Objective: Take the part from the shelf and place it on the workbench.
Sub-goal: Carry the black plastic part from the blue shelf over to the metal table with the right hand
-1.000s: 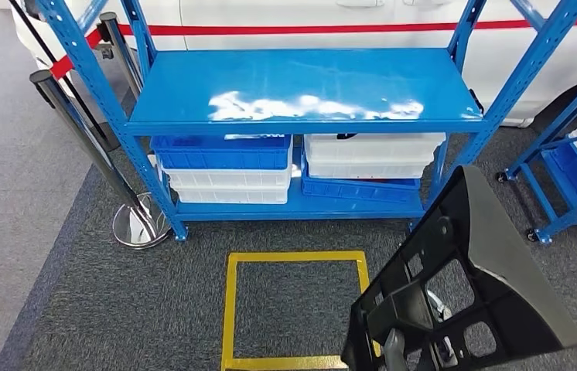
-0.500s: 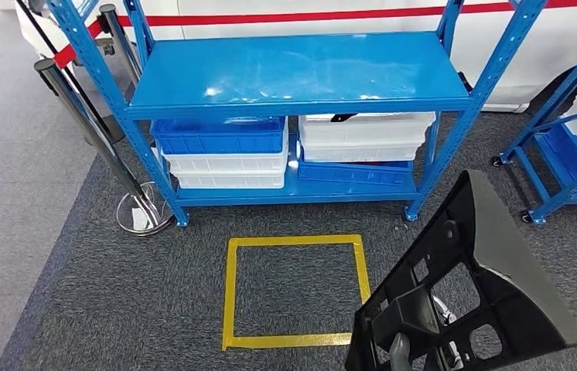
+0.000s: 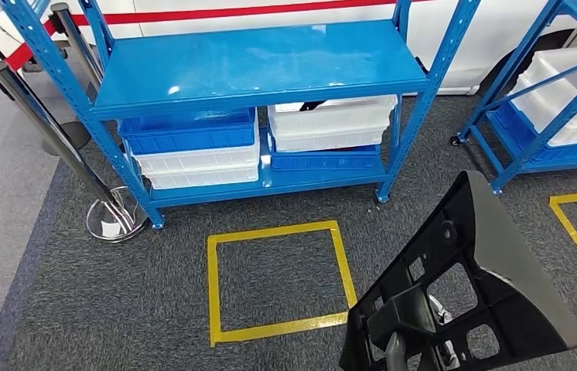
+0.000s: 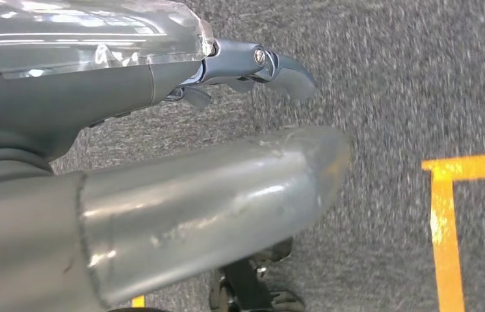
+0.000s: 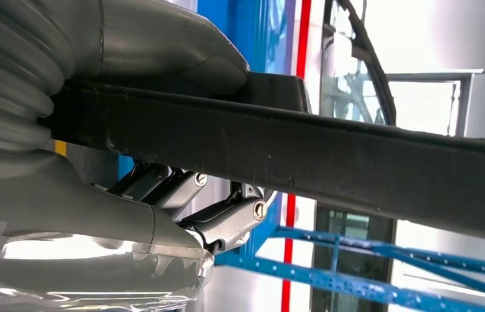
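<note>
A large black plastic part (image 3: 494, 255), ribbed with several cut-outs, stands tilted at the lower right of the head view. My right hand (image 3: 395, 352) holds it from below, a finger showing through one cut-out. In the right wrist view the thumb (image 5: 162, 39) and the fingers (image 5: 227, 218) clamp the part's black edge (image 5: 305, 153). The blue shelf (image 3: 254, 66) stands ahead, its top board bare. My left hand (image 4: 188, 201) hangs over the grey carpet and holds nothing, its fingers (image 4: 279, 65) spread out.
White and blue bins (image 3: 200, 147) sit on the shelf's lower board. A yellow taped square (image 3: 274, 282) marks the carpet in front. A chrome stanchion (image 3: 111, 220) stands at the left, a second blue rack (image 3: 548, 100) with white bins at the right, a white vehicle (image 3: 494, 39) behind.
The whole picture has shifted: the shelf now lies a little more to the left, so the camera moved. The part stays in my right hand at the same place in view.
</note>
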Robot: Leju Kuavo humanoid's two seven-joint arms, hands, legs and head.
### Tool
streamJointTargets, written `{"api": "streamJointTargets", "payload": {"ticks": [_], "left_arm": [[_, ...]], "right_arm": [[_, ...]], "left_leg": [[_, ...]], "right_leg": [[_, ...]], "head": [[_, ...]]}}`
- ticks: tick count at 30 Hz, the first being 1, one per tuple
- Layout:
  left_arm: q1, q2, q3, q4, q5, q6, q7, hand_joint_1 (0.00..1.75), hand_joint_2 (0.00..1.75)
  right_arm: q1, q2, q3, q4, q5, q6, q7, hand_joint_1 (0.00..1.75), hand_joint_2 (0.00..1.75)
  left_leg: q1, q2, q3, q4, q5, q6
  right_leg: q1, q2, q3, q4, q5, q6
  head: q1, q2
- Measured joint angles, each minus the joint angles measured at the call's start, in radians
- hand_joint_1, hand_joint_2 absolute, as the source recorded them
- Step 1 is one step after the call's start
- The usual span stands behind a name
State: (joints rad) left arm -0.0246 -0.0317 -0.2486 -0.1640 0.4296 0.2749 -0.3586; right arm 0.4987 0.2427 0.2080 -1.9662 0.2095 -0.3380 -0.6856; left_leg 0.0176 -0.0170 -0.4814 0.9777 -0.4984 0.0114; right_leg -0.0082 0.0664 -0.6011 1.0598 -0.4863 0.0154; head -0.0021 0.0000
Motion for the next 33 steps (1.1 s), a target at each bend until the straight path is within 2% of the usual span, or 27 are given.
{"api": "streamJointTargets", "payload": {"ticks": [2,3,4,5,6,7,9,10,11,13,14,15,17,18,19,20,21,22,24,26,27,28,29,30,32,33], "left_arm": [[0.002,0.007,0.003,0.0,0.005,0.0,-0.001,0.0,0.0],[0.003,0.01,0.004,0.0,0.007,0.0,-0.001,0.0,0.0],[0.003,0.012,0.005,0.0,0.007,0.0,-0.001,0.0,0.0],[0.002,0.014,0.006,0.0,0.007,0.0,-0.001,0.0,0.0],[0.0,0.016,0.007,0.0,0.007,0.0,0.001,0.0,0.0],[-0.001,0.017,0.007,0.0,0.006,-0.001,0.002,0.0,0.0],[-0.003,0.017,0.007,0.0,0.005,-0.004,0.005,0.0,0.0],[-0.003,0.017,0.007,0.0,0.005,-0.006,0.005,0.0,0.0],[-0.003,0.017,0.007,0.0,0.005,-0.008,0.005,0.0,0.0],[-0.006,0.016,0.007,0.0,0.004,-0.011,0.005,0.0,0.0],[-0.007,0.016,0.007,0.0,0.003,-0.011,0.005,0.0,0.0],[-0.008,0.016,0.007,0.0,0.002,-0.012,0.004,0.0,0.0],[-0.007,0.018,0.007,0.0,-0.001,-0.012,0.004,0.0,0.0],[-0.006,0.018,0.007,0.0,-0.002,-0.013,0.004,0.0,0.0],[-0.005,0.018,0.007,0.0,-0.003,-0.014,0.004,0.0,0.0],[-0.004,0.019,0.007,0.0,-0.003,-0.015,0.005,0.0,0.0],[-0.003,0.019,0.007,0.0,-0.003,-0.017,0.006,0.0,0.0],[-0.003,0.02,0.007,0.0,-0.003,-0.018,0.007,0.0,0.0],[-0.002,0.023,0.007,0.0,-0.001,-0.02,0.009,0.0,0.0],[-0.003,0.024,0.007,0.0,0.002,-0.022,0.012,0.0,0.0],[-0.005,0.024,0.007,0.0,0.004,-0.022,0.013,0.0,0.0],[-0.008,0.024,0.007,0.0,0.006,-0.022,0.015,0.0,0.0],[-0.009,0.024,0.007,0.0,0.008,-0.021,0.016,0.0,0.0],[-0.01,0.023,0.007,0.0,0.009,-0.021,0.017,0.0,0.0],[-0.009,0.023,0.007,0.0,0.009,-0.02,0.018,0.0,0.0],[-0.008,0.023,0.007,0.0,0.009,-0.02,0.018,0.0,0.0]], "right_arm": [[-0.008,0.003,-0.011,0.014,0.006,0.004,-0.004,1.75,1.75],[-0.011,0.003,-0.015,0.022,0.008,0.006,-0.005,1.75,1.75],[-0.013,0.004,-0.019,0.029,0.01,0.007,-0.006,1.75,1.75],[-0.013,0.004,-0.022,0.035,0.012,0.008,-0.007,1.75,1.75],[-0.014,0.004,-0.025,0.039,0.015,0.009,-0.007,1.75,1.75],[-0.015,0.004,-0.027,0.043,0.02,0.011,-0.007,1.75,1.75],[-0.02,0.005,-0.031,0.046,0.03,0.014,-0.008,1.75,1.75],[-0.023,0.005,-0.032,0.047,0.034,0.016,-0.008,1.75,1.75],[-0.026,0.006,-0.032,0.047,0.036,0.017,-0.008,1.75,1.75],[-0.027,0.009,-0.034,0.048,0.04,0.019,-0.008,1.75,1.75],[-0.027,0.01,-0.036,0.048,0.042,0.019,-0.009,1.75,1.75],[-0.028,0.011,-0.037,0.049,0.044,0.019,-0.009,1.75,1.75],[-0.032,0.014,-0.039,0.05,0.044,0.018,-0.009,1.75,1.75],[-0.034,0.015,-0.039,0.051,0.042,0.015,-0.009,1.75,1.75],[-0.035,0.016,-0.039,0.052,0.038,0.01,-0.009,1.75,1.75],[-0.035,0.016,-0.039,0.051,0.033,0.006,-0.009,1.75,1.75],[-0.036,0.016,-0.039,0.051,0.028,0.002,-0.009,1.75,1.75],[-0.037,0.016,-0.039,0.05,0.023,0.001,-0.009,1.75,1.75],[-0.04,0.015,-0.039,0.047,0.007,0.001,-0.009,1.75,1.75],[-0.046,0.015,-0.037,0.04,-0.009,0.002,-0.009,1.75,1.75],[-0.05,0.015,-0.036,0.037,-0.013,0.003,-0.009,1.75,1.75],[-0.052,0.014,-0.035,0.035,-0.014,0.004,-0.009,1.75,1.75],[-0.052,0.013,-0.035,0.033,-0.015,0.004,-0.009,1.75,1.75],[-0.054,0.012,-0.034,0.032,-0.015,0.002,-0.009,1.75,1.75],[-0.058,0.008,-0.032,0.027,-0.018,-0.012,-0.009,1.75,1.75],[-0.061,0.006,-0.03,0.022,-0.022,-0.021,-0.009,1.75,1.75]], "left_leg": [[-0.001,0.027,-0.007,-0.001,0.004,0.008],[-0.003,0.041,-0.011,0.001,0.005,0.009],[-0.004,0.054,-0.014,0.004,0.005,0.009],[-0.005,0.067,-0.016,0.007,0.004,0.008],[-0.005,0.079,-0.017,0.009,0.003,0.007],[-0.006,0.09,-0.016,0.012,0.0,0.005],[-0.009,0.111,-0.013,0.016,-0.005,-0.002],[-0.012,0.121,-0.013,0.019,-0.007,-0.006],[-0.015,0.133,-0.013,0.02,-0.009,-0.01],[-0.017,0.154,-0.012,0.021,-0.014,-0.019],[-0.015,0.144,-0.013,0.029,-0.024,-0.024],[-0.012,0.12,-0.022,0.052,-0.044,-0.029],[-0.008,0.055,-0.068,0.161,-0.109,-0.036],[-0.007,0.037,-0.1,0.232,-0.14,-0.038],[-0.006,0.029,-0.126,0.288,-0.156,-0.039],[-0.006,0.026,-0.138,0.311,-0.152,-0.039],[-0.005,0.024,-0.131,0.293,-0.127,-0.039],[-0.004,0.017,-0.11,0.241,-0.088,-0.038],[0.0,-0.029,-0.057,0.112,-0.027,-0.036],[0.003,-0.065,-0.036,0.053,-0.016,-0.031],[0.001,-0.063,-0.036,0.048,-0.016,-0.028],[0.002,-0.051,-0.037,0.046,-0.014,-0.022],[0.003,-0.039,-0.037,0.042,-0.01,-0.015],[0.004,-0.026,-0.037,0.039,-0.006,-0.008],[0.002,0.002,-0.04,0.035,-0.002,0.002],[0.0,0.017,-0.042,0.035,-0.001,0.004]], "right_leg": [[0.0,-0.043,-0.053,0.113,-0.067,0.005],[-0.002,-0.052,-0.081,0.177,-0.095,0.008],[-0.003,-0.057,-0.098,0.219,-0.106,0.01],[-0.005,-0.061,-0.098,0.228,-0.099,0.011],[-0.006,-0.066,-0.077,0.195,-0.074,0.01],[-0.005,-0.08,-0.04,0.131,-0.04,0.007],[0.006,-0.136,0.025,0.007,0.0,-0.005],[0.011,-0.157,0.039,-0.025,0.005,-0.013],[0.017,-0.166,0.04,-0.035,0.001,-0.02],[0.016,-0.142,0.034,-0.04,0.007,-0.032],[0.014,-0.128,0.032,-0.043,0.01,-0.039],[0.011,-0.116,0.031,-0.046,0.014,-0.045],[0.007,-0.091,0.027,-0.048,0.02,-0.054],[0.007,-0.076,0.024,-0.047,0.021,-0.057],[0.007,-0.061,0.023,-0.045,0.022,-0.058],[0.007,-0.045,0.022,-0.043,0.023,-0.058],[0.006,-0.028,0.022,-0.04,0.022,-0.058],[0.005,-0.013,0.022,-0.036,0.022,-0.057],[0.005,0.016,0.018,-0.026,0.02,-0.049],[0.004,0.039,0.004,-0.019,0.024,-0.035],[0.004,0.051,-0.002,-0.018,0.029,-0.027],[0.003,0.06,-0.007,-0.019,0.033,-0.019],[0.004,0.051,-0.012,-0.016,0.032,-0.013],[0.005,0.028,-0.021,0.002,0.019,-0.007],[0.005,-0.034,-0.064,0.096,-0.039,0.003],[0.004,-0.051,-0.094,0.163,-0.074,0.007]], "head": [[0.007,0.0],[0.008,0.0],[0.008,0.0],[0.008,0.0],[0.008,0.0],[0.009,0.0],[0.009,0.0],[0.008,0.0],[0.008,0.0],[0.007,0.0],[0.006,0.0],[0.005,0.0],[-0.001,0.0],[-0.004,0.0],[-0.005,0.0],[-0.004,0.0],[-0.004,0.0],[-0.005,0.0],[-0.004,0.0],[-0.003,0.0],[-0.003,0.0],[-0.003,0.0],[-0.002,0.0],[0.002,0.0],[0.01,0.0],[0.013,0.0]]}}
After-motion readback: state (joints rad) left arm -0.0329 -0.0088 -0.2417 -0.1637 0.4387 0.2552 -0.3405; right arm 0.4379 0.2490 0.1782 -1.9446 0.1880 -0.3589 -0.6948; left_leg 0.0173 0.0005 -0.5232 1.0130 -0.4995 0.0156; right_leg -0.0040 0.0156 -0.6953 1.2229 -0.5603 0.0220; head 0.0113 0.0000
